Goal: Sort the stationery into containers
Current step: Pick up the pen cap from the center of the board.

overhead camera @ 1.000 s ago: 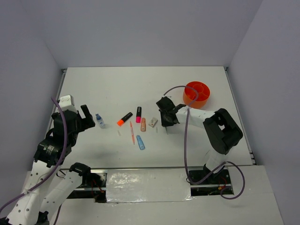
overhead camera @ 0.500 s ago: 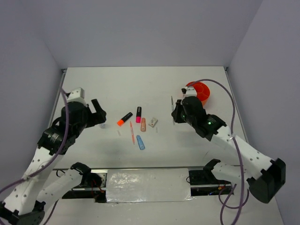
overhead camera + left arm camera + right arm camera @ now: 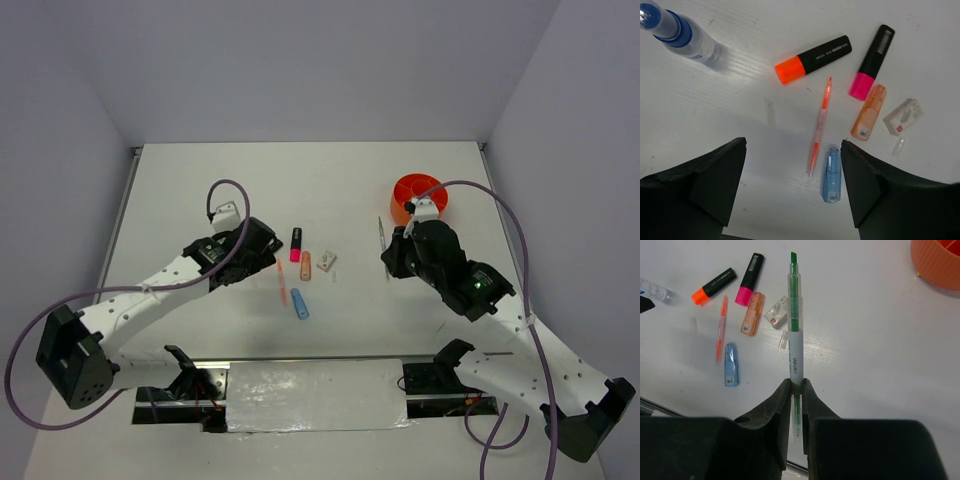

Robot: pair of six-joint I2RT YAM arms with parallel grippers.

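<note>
The left gripper point(image 3: 792, 150) hangs over the white table point(image 3: 200, 180) with its two black fingers spread wide and nothing between them, just left of the black highlighter with the pink tip point(image 3: 872, 60), which serves me as a marker. Farthest left of that highlighter lies a small clear bottle with a blue cap point(image 3: 680, 37). Nearer to it, on the same side, lies the black highlighter with the orange tip point(image 3: 812, 59), angled so that its black end points towards the pink one. A thin orange pen point(image 3: 820, 125) lies below and a little left of the pink-tipped highlighter, and a light-blue plastic strip point(image 3: 832, 167) sits just beside that pen's lower end. A peach translucent bar point(image 3: 868, 112) nearly touches the pink tip. A small white piece point(image 3: 903, 116) lies just right of the bar. Further right of the pink-tipped highlighter, the right gripper point(image 3: 795, 385) has its fingers pressed together on a slim clear pen with green ink point(image 3: 794, 340), which sticks straight out ahead of them. Farthest right stands the round orange plastic tub point(image 3: 420, 195), its inner dividers showing, with the pinched pen between it and the pink-tipped highlighter
</note>
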